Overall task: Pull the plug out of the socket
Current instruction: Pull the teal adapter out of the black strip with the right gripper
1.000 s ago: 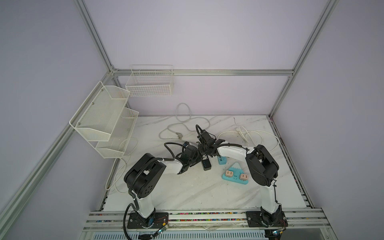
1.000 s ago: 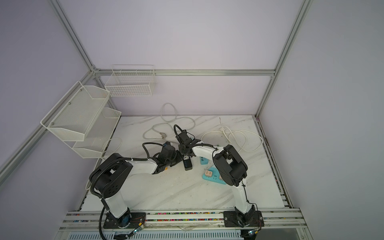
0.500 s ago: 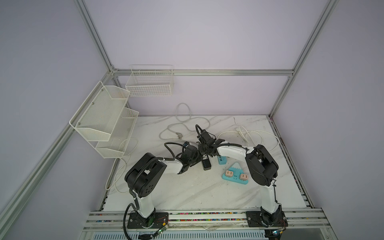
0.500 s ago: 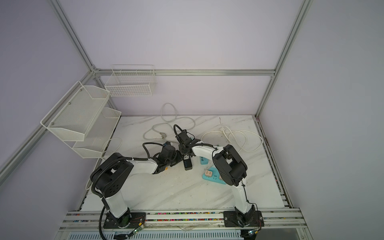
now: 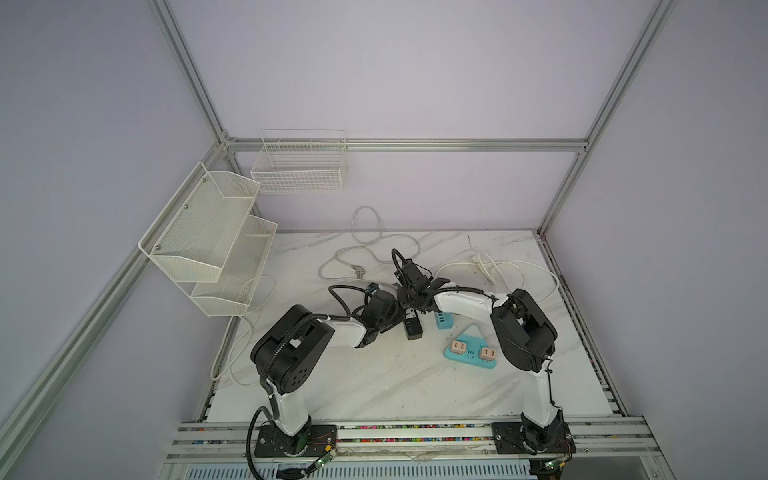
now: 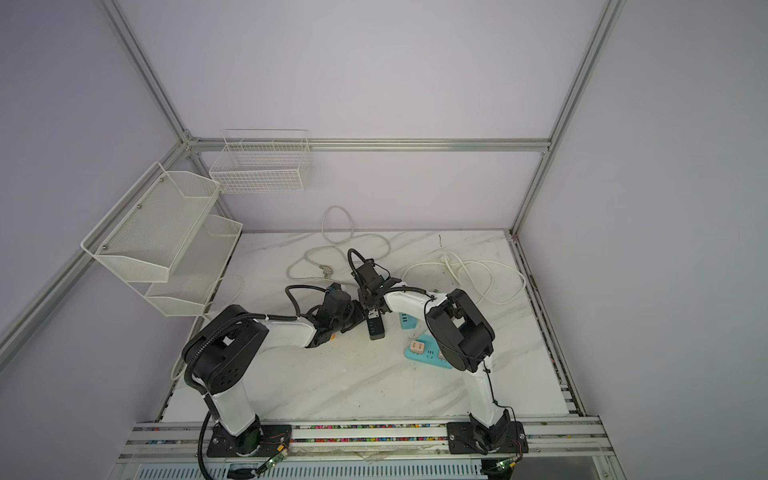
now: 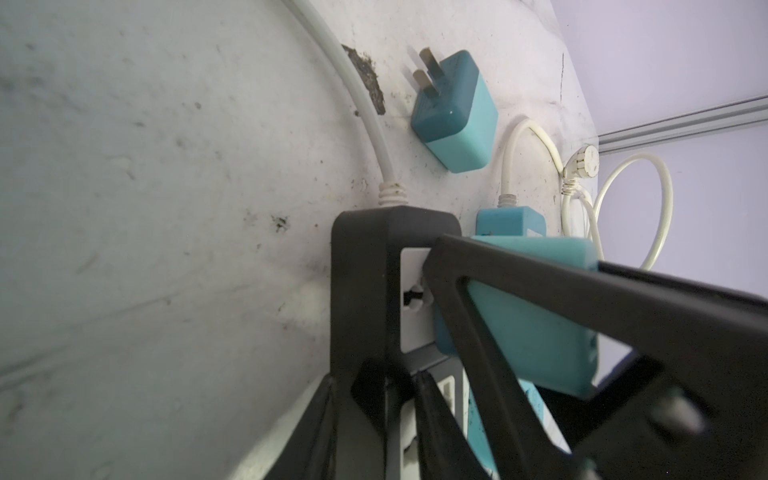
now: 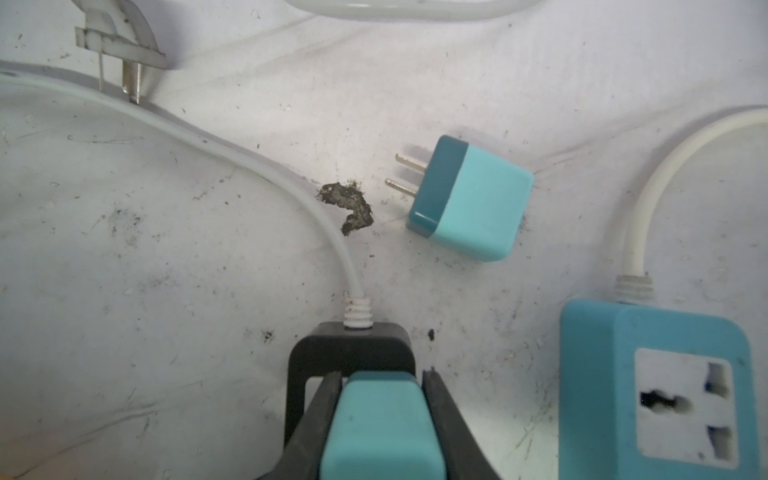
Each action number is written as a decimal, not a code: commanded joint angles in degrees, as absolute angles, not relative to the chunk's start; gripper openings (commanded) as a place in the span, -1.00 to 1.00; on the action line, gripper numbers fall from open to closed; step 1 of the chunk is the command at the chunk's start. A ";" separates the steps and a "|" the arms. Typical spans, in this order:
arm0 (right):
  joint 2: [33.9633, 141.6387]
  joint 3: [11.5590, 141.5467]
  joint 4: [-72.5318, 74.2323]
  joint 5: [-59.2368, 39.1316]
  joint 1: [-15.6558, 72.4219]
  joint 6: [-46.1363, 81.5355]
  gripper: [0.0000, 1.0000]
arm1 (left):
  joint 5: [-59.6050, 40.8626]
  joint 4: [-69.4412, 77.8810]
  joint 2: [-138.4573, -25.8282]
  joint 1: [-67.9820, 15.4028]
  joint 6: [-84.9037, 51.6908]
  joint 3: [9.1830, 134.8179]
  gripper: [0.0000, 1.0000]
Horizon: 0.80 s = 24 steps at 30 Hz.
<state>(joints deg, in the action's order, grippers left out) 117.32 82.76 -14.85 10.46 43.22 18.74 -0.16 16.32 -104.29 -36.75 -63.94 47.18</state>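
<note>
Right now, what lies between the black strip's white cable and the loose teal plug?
Only a dark smudge; the right wrist view shows it between the white cable and the loose teal plug.

Both top views look down from high at six o'clock over the whole bench (image 5: 374,386). My wrist cameras, close in, share the black socket strip (image 8: 353,349).

A wire basket (image 5: 301,166) hangs upper left beside mesh shelves (image 5: 208,241). A dark stain (image 8: 347,205) marks the marble tabletop (image 8: 166,249) mid-frame.
</note>
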 commanded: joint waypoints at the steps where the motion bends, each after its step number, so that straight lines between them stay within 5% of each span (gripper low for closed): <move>1: 114.14 82.66 -10.01 5.51 43.50 19.95 -0.86 | 1.41 1.07 -110.48 -37.38 -62.52 46.04 -0.41; 24: 120.41 90.06 -14.47 10.60 48.99 20.22 -0.90 | 1.09 1.21 -111.81 -37.93 -62.27 46.76 -0.41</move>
